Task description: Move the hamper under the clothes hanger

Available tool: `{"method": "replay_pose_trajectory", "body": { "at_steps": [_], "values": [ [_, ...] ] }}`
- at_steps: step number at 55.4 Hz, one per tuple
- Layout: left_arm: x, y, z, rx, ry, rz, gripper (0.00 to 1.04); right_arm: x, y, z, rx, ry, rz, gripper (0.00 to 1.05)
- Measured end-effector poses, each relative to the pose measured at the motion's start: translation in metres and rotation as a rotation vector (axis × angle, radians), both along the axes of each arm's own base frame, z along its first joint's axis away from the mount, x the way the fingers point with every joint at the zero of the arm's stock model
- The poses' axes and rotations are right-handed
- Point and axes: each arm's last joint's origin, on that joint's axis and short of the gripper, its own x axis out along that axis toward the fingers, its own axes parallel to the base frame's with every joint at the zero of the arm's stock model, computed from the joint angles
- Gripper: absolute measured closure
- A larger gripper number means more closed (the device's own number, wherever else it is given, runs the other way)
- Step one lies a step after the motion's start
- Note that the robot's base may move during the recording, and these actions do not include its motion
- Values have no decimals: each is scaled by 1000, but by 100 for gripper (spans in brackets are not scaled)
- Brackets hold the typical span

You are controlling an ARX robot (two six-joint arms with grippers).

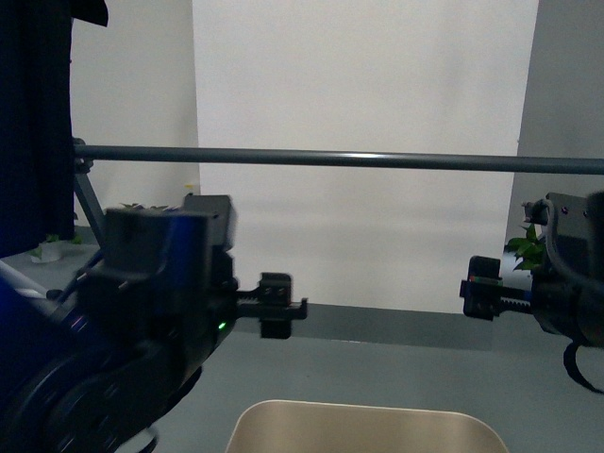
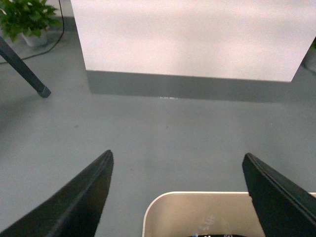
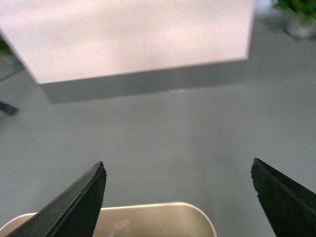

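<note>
Below both arms, on the grey floor (image 2: pixel 163 143), the hamper (image 1: pixel 363 429) sits short of the hanger (image 1: pixel 340 159), whose bar runs crosswise left to right. Left pincer (image 2: pixel 177 197) and right pincer (image 3: pixel 177 197) gape apart, empty.

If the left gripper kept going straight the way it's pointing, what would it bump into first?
Probably the bare grey floor beyond the hamper; the left gripper is open and empty, the white wall further on. Depth is unclear.

No text, label, brand, number or sign can be read. Faint pale marks are seen inside the hamper (image 2: pixel 207 217) in the wrist views, but they are too blurred.
</note>
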Motion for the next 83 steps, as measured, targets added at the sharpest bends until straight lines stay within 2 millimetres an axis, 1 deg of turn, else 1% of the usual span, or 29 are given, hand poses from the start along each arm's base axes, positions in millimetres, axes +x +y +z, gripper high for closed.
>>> {"method": "replay_pose_trajectory", "body": {
  "at_steps": [2,3,6,7,9,10,13,16,20,22,24,27,31,37,48,54,61,64,69,83],
  "values": [
    [-7,5,-2,-3,-14,0,31,-6,0,-4,-16,-39,21,23],
    [-14,11,-4,-7,-27,4,34,-12,-1,-8,-38,-69,32,26],
    [-25,20,-5,-11,-40,9,40,-23,-2,-13,-68,-106,38,32],
    [-32,27,-5,-13,-46,15,43,-30,-3,-15,-80,-125,42,35],
    [-38,33,-5,-15,-52,23,47,-37,-4,-17,-93,-138,41,39],
    [-51,44,-2,-17,-61,29,54,-51,-6,-17,-107,-161,38,46],
    [-70,60,2,-20,-74,44,65,-71,-9,-11,-123,-185,36,56],
    [-79,65,4,-21,-77,45,70,-80,-10,-8,-127,-197,36,62],
    [-98,75,3,-20,-72,36,83,-99,-17,-4,-135,-213,48,74],
    [-104,77,2,-19,-69,33,86,-105,-18,-3,-137,-212,46,78],
    [-111,81,1,-16,-62,31,92,-112,-19,-4,-139,-210,42,83],
    [-126,87,-1,-14,-52,29,102,-128,-21,-7,-141,-196,36,94],
    [-138,93,-1,-12,-49,29,101,-141,-22,-9,-144,-183,34,103],
    [-162,105,0,-13,-55,35,101,-166,-22,-9,-145,-185,38,103],
    [-185,113,0,-11,-57,33,101,-190,-22,-7,-145,-190,37,103],
    [-203,118,0,-10,-53,33,101,-209,-22,-8,-145,-185,37,103],
    [-215,122,0,-10,-52,36,101,-221,-22,-8,-145,-185,37,103],
    [-221,127,0,-10,-51,13,101,-228,-22,-8,-145,-184,37,103],
    [-231,133,0,-9,-52,39,101,-238,-22,-8,-145,-184,37,103],
    [-254,134,2,-9,-55,36,101,-262,-22,-6,-145,-188,38,103]
  ]
}}
